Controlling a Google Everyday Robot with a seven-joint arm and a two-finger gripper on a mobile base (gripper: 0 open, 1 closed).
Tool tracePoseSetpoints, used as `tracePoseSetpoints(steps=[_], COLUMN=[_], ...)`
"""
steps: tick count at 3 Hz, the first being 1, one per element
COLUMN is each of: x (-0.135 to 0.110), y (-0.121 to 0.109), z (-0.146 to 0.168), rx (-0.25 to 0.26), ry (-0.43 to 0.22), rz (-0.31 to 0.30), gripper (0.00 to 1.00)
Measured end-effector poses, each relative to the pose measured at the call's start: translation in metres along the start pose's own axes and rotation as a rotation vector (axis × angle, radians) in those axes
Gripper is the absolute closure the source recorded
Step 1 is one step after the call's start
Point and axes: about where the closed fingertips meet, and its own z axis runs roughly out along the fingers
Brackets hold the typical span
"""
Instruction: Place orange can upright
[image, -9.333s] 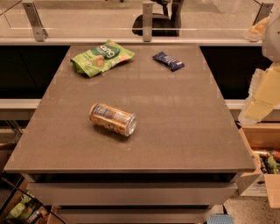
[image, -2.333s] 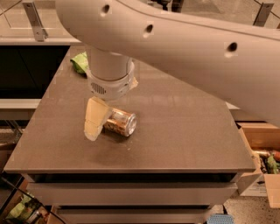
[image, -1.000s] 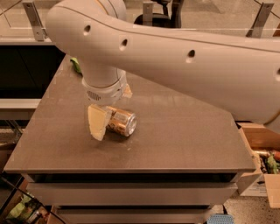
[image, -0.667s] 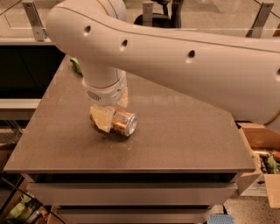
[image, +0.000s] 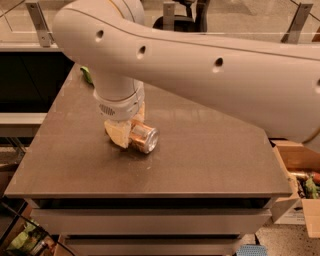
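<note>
The orange can (image: 143, 138) lies on its side on the brown table (image: 210, 150), its silver end facing right and toward me. My gripper (image: 125, 130) hangs from the big white arm and is down over the can's left part. Its cream fingers (image: 117, 134) are closed against the can's body, one in front and one behind. Most of the can's label is hidden by the fingers and wrist.
A bit of the green snack bag (image: 87, 75) shows behind the arm at the table's far left. The white arm (image: 215, 70) covers the back of the table. Cardboard boxes (image: 300, 175) stand at the right, beside the table's edge.
The gripper came down over the lying can and its fingers closed on it. The can still lies at about the same spot on the table.
</note>
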Motion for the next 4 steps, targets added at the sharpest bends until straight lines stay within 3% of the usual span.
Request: tracePoseSetpoints(steps=[1, 2, 4], x=[0.000, 0.002, 0.019], y=[0.000, -0.003, -0.026], z=[0.000, -0.001, -0.005], rx=[0.001, 0.002, 0.002], ry=[-0.002, -0.019, -0.128], rz=[-0.001, 0.000, 0.019], gripper=[1.00, 1.00, 1.00])
